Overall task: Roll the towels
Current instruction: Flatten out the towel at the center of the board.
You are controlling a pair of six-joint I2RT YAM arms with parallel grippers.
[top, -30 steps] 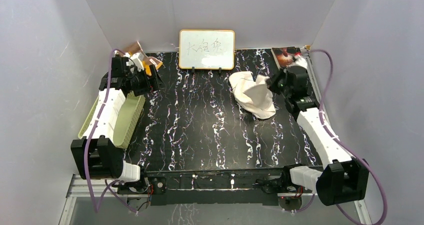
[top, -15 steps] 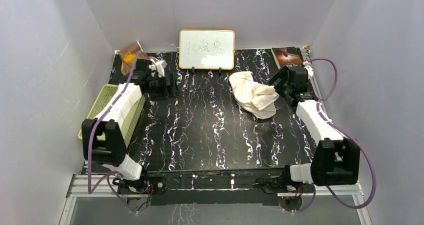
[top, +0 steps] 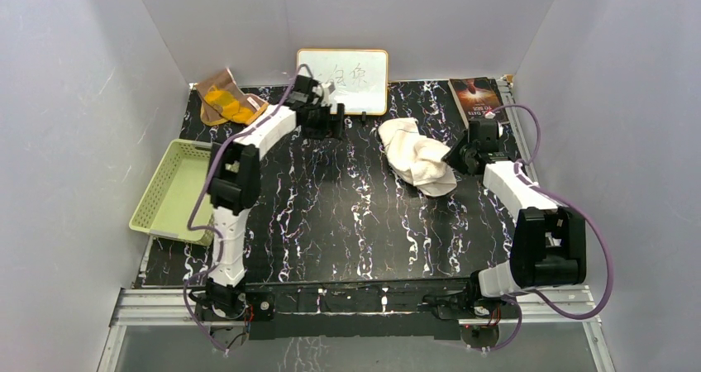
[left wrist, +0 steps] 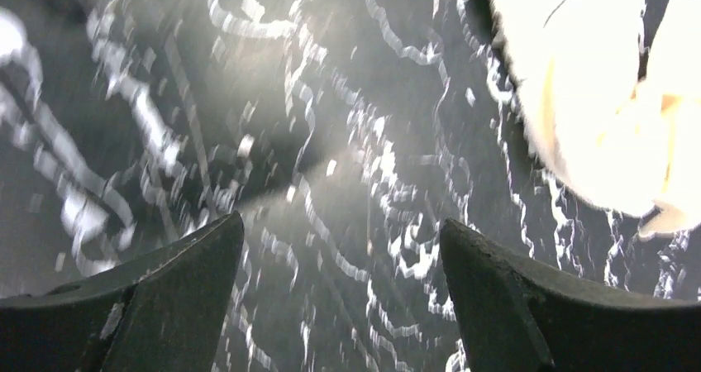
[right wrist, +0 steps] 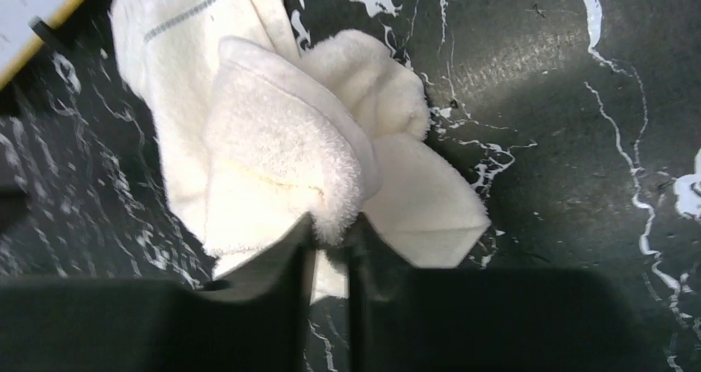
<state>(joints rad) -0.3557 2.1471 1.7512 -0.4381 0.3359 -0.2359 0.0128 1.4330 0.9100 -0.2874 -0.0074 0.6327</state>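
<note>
The cream-beige towel [top: 417, 159] lies crumpled at the back right of the table; in the right wrist view [right wrist: 273, 132] a thin grey line crosses its far end. My right gripper [top: 456, 155] [right wrist: 332, 231] is shut on a fold of the towel at its right edge. The orange-and-brown cloth [top: 225, 99] lies in the back left corner. My left gripper [top: 332, 124] [left wrist: 340, 248] is open and empty above bare tabletop, left of the cream towel, whose edge shows in the left wrist view [left wrist: 595, 99].
A pale green slotted basket [top: 169, 192] stands at the left edge. A whiteboard [top: 355, 76] stands at the back middle, just behind my left gripper. A dark booklet [top: 474, 95] lies at the back right corner. White walls close in three sides.
My left arm swung right from the back left corner, leaving the orange cloth lying there, and now reaches in front of the whiteboard. My right gripper came down and nearer, still holding the cream towel.
</note>
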